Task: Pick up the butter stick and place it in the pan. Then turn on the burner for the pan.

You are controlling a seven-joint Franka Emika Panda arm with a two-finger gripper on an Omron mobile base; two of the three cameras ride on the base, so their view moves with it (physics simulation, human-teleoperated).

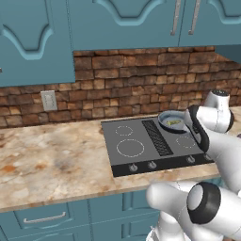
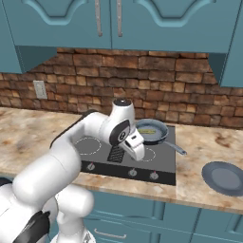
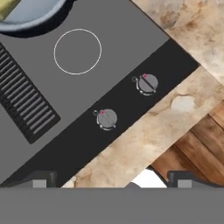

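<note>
The grey-blue pan (image 1: 165, 118) (image 2: 157, 135) sits on the back right burner of the cooktop (image 1: 117, 162), its thin handle (image 2: 176, 148) pointing toward the front right. The pale yellow butter stick (image 1: 174, 123) (image 2: 148, 130) lies inside the pan. In the hand view the pan's rim (image 3: 30, 27) and a corner of the butter stick (image 3: 8, 8) show at the top left. My gripper (image 2: 138, 154) (image 3: 111, 181) hangs open and holds nothing, above the front right of the cooktop. Below it are two control knobs (image 3: 106, 118) (image 3: 147, 83) on the dark front strip.
A front right burner ring (image 3: 77, 51) and a slatted centre vent (image 3: 26, 105) lie between pan and knobs. A grey plate (image 2: 225, 178) rests on the counter right of the cooktop. A wall outlet (image 1: 48, 100) is on the brick backsplash. Blue cabinets hang overhead.
</note>
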